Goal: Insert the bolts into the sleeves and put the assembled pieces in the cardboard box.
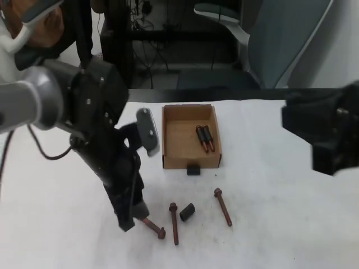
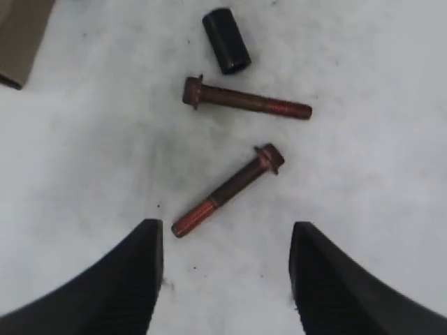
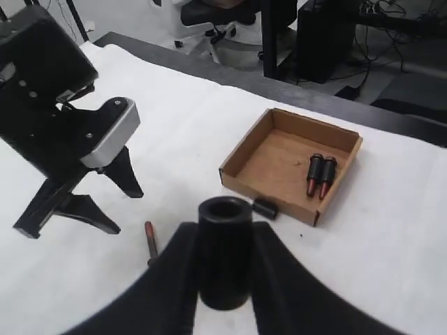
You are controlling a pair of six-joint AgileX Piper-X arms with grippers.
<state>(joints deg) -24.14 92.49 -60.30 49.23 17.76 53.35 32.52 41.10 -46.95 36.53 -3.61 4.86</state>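
Left tool (image 2: pixel 225 234) is hanging low over the near-left worktop (image 1: pixel 280 224), jaws spread wide. The nearest bolt (image 2: pixel 227 190) is lying just ahead of the gap, untouched, so this looks lined up for a pick. Second bolt (image 2: pixel 246 101) is lying just beyond it, loose sleeve (image 2: pixel 226 40) just past that, third bolt (image 1: pixel 222 206) further right. All are lying flat and apart, so each can be grabbed singly.

Right tool (image 3: pixel 225 234) is hanging above the right side, clamping a black sleeve (image 3: pixel 225 272) with its open end clear of the fingers. Likely it's presenting the bore for a bolt.

Cardboard box (image 1: pixel 190 159) is sitting mid-worktop, beyond the loose parts. Two assembled pieces (image 1: pixel 205 138) are lying side by side inside, toward its right. One more sleeve (image 1: pixel 193 169) is resting just outside the box's near wall.

Judging: two done, three bolt-sleeve pairs waiting.
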